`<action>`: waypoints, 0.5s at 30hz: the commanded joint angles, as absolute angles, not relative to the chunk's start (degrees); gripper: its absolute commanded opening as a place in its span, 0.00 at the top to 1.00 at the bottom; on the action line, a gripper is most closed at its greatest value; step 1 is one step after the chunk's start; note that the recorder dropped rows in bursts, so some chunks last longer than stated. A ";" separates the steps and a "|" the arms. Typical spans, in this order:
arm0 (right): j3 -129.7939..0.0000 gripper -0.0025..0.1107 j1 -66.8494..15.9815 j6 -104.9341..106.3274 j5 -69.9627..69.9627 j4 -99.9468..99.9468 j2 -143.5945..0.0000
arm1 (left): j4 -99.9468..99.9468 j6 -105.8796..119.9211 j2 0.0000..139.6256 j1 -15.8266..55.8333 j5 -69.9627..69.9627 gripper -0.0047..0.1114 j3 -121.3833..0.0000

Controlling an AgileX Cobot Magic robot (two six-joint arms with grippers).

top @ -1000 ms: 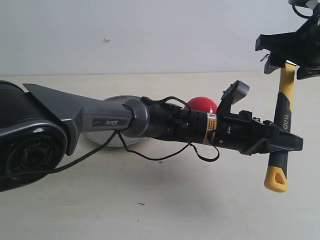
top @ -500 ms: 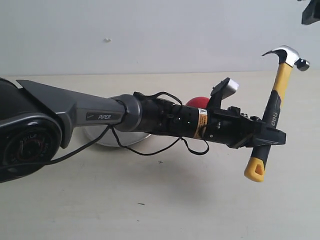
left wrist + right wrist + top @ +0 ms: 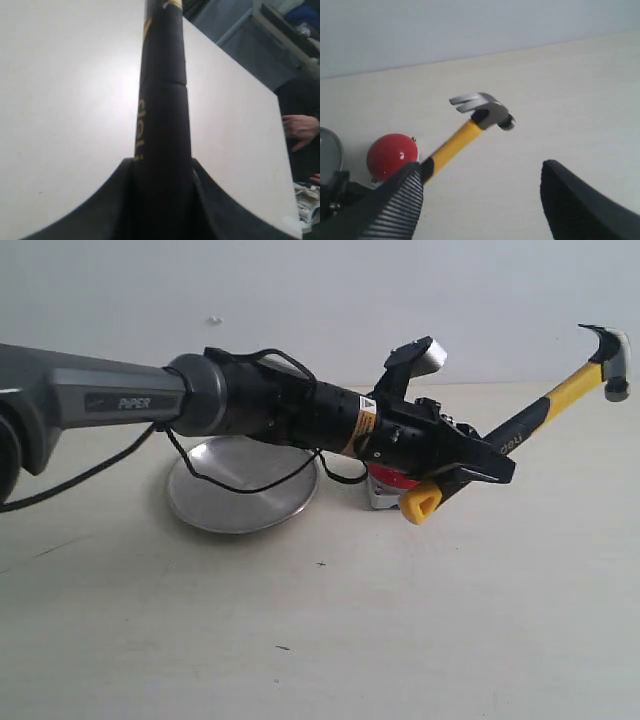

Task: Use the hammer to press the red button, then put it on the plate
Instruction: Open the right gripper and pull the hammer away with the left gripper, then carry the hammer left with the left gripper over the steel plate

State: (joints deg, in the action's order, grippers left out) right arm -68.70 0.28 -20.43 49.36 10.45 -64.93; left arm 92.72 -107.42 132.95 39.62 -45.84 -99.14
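Note:
My left gripper reaches across from the left and is shut on the black grip of the hammer. The hammer slants in the air, its silver head up at the far right and its yellow loop down near the red button. The gripper body hides most of the button. In the left wrist view the handle runs straight out between the jaws of the left gripper. The steel plate lies left of the button. My right gripper is open and holds nothing, looking at the hammer head, the button and the plate rim.
A pale wall stands behind the beige table. A black cable hangs from the left arm over the plate. Beyond the table edge in the left wrist view are a person's hand and some clutter.
The left gripper has swung the hammer from nearly upright to a slant, head to the upper right, and moved left toward the button. The right gripper has let go and left the exterior view.

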 commanded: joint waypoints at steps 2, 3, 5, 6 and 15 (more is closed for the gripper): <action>-68.87 0.40 0.35 -18.04 54.45 9.95 -64.80 | 99.95 -111.99 124.57 36.38 -39.95 0.96 -94.57; -68.07 0.41 0.35 -17.91 54.55 9.95 -64.52 | 99.95 -112.79 122.25 35.13 -38.51 0.96 -92.26; -66.76 0.41 0.35 -16.90 53.65 9.95 -64.08 | 99.95 -112.79 119.63 33.59 -37.40 0.96 -89.25; -65.48 0.42 0.35 -16.56 52.45 9.82 -63.39 | 99.95 -112.68 118.17 32.76 -36.64 0.96 -87.59; -55.55 0.86 0.35 -16.56 42.49 5.74 -45.96 | 99.95 -109.12 108.29 31.08 -26.17 0.96 -72.88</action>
